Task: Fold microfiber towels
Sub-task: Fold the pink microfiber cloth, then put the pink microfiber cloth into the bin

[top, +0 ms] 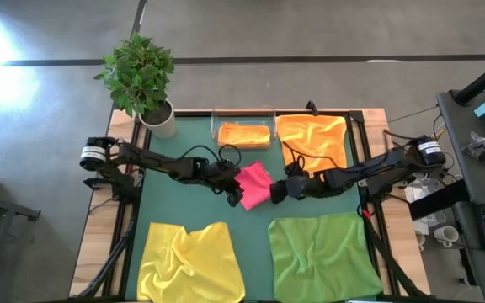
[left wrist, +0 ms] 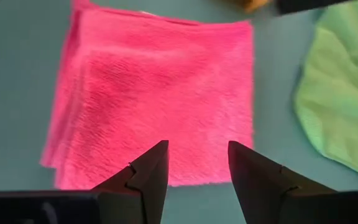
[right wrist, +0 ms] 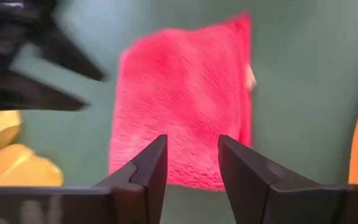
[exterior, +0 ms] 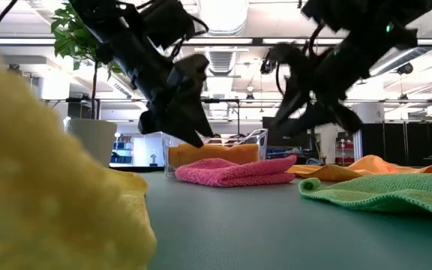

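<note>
Nearest us on the desk (top: 162, 181): yellow towel (top: 190, 261), green towel (top: 322, 257) unfolded | mid-desk: pink towel (top: 254, 184) folded flat | left hand (left wrist: 194, 163), right hand (right wrist: 191, 158) part-open, empty above it | far: orange towel (top: 314, 139) spread | we judge: pink fold done, stow next.

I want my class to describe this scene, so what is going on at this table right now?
Two robot arms are folding microfiber towels. The left hand and right hand hang open on either side of a folded pink towel mid-table, neither gripping it. A folded orange towel sits in a clear tray. Another orange towel, a yellow towel and a green towel lie unfolded.
</note>
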{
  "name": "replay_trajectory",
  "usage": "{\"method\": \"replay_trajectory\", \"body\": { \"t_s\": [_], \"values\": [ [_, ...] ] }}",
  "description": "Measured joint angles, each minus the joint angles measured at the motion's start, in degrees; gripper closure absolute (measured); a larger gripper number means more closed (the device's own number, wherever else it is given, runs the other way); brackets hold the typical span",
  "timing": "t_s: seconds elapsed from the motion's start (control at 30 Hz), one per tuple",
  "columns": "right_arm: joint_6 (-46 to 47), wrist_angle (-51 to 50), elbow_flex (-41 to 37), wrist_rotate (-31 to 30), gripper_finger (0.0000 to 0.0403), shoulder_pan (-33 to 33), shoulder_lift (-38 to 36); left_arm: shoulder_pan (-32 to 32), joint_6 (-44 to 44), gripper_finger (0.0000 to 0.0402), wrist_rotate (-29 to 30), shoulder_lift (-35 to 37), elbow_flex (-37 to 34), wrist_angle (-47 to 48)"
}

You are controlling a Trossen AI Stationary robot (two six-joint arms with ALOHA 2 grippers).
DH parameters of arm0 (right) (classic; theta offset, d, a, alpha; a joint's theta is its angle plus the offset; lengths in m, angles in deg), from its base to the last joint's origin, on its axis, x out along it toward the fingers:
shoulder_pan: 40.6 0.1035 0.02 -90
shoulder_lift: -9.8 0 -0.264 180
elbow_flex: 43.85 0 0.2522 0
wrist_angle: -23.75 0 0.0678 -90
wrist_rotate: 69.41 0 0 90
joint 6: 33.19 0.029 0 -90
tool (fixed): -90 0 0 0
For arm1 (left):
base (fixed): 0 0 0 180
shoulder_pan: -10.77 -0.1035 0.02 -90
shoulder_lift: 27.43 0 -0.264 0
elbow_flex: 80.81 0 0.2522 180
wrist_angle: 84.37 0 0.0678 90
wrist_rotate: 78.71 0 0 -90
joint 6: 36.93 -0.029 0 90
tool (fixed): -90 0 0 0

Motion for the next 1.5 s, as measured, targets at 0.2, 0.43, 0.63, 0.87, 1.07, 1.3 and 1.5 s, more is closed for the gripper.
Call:
{"method": "replay_trajectory", "body": {
  "t_s": [0.2, 0.43, 0.63, 0.87, 1.07, 1.3, 1.5],
  "values": [
    [-10.78, -1.57, 0.00, -0.51, 0.0266, -0.39, -8.28, 0.02, 5.49, 0.0252, 1.26, -3.37, -0.29, 0.04],
    [-19.26, -2.52, 0.00, -0.51, 0.0266, -0.39, -13.62, 0.11, 6.05, 0.0252, 5.20, -7.14, -0.28, 0.01],
    [-20.43, -4.32, 0.00, -0.51, 0.0266, -0.39, -13.97, 0.17, 5.91, 0.0252, 6.39, -8.18, 0.00, 2.57],
    [-19.97, -6.02, 0.00, -0.59, 0.0266, -0.39, -13.93, 0.11, 2.64, 0.0252, 6.39, -6.03, -0.02, 12.35],
    [-19.56, -6.24, 0.00, -1.12, 0.0266, -1.73, -13.93, 0.00, -3.08, 0.0252, 5.32, -1.48, -0.46, 19.94],
    [-18.43, -6.24, 0.00, 0.27, 0.0266, -4.53, -13.93, 0.00, -3.02, 0.0252, 5.17, 7.32, -0.39, 21.10],
    [-18.44, -5.12, 0.00, 5.07, 0.0266, -5.87, -13.93, 0.18, 4.63, 0.0252, 4.81, 15.43, -0.74, 25.30]
  ]
}}
